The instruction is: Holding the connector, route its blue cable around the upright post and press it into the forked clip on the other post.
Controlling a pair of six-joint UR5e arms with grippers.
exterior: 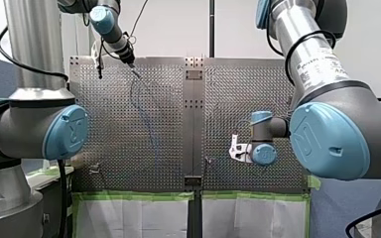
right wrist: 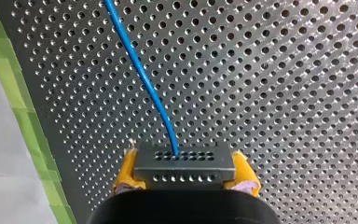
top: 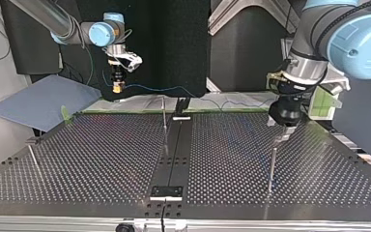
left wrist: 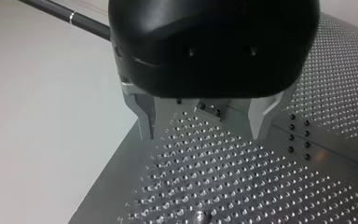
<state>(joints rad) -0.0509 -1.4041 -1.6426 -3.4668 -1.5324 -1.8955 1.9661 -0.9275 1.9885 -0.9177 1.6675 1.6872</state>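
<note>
The connector is clamped between the yellow pads of my right end effector, its blue cable running ahead over the perforated counter, while my left end effector hangs with fingers apart above a counter corner.

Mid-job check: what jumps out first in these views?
The blue cable stands out, running from the connector clamped between the yellow pads of my right end effector, ahead over the perforated table. My left end effector hangs open near a post at the top view's right.
</note>
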